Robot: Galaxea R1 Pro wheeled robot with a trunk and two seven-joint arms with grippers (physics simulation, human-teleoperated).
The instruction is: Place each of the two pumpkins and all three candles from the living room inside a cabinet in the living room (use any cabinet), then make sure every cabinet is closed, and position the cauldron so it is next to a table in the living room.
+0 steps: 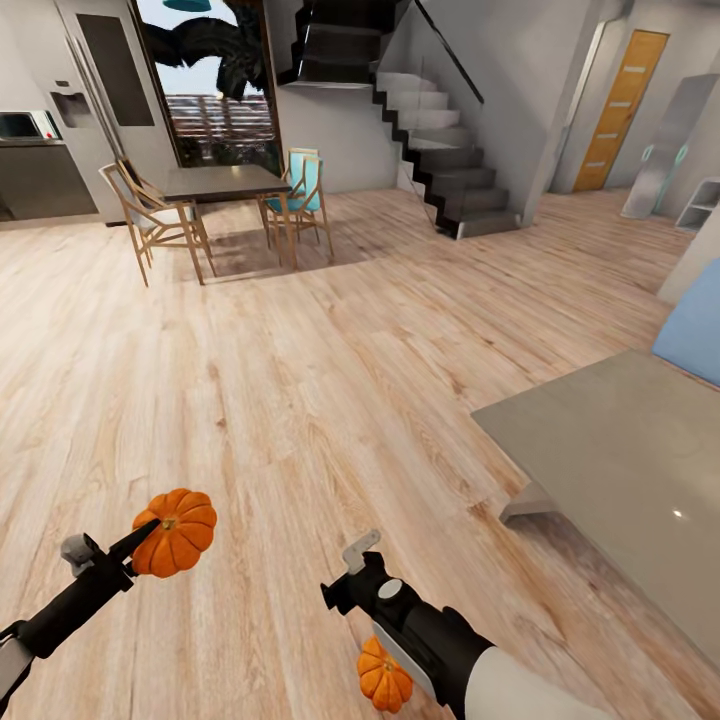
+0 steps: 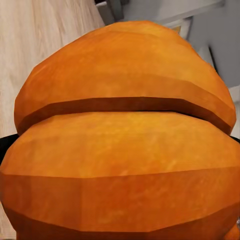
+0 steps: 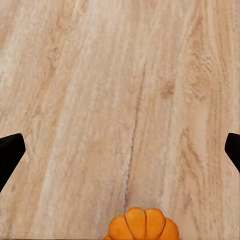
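My left gripper is shut on a small orange pumpkin, held above the wood floor at the lower left of the head view. That pumpkin sits right up against the left wrist camera. A second pumpkin lies on the floor beneath my right forearm, and its top shows in the right wrist view. My right gripper is open, its dark fingertips wide apart over bare floor, with nothing between them. The candles, cabinet and cauldron are out of view.
A low grey table stands close on the right, with a pale blue seat behind it. Farther off are a dark dining table with chairs, a staircase, and an orange door. Wood floor spreads ahead.
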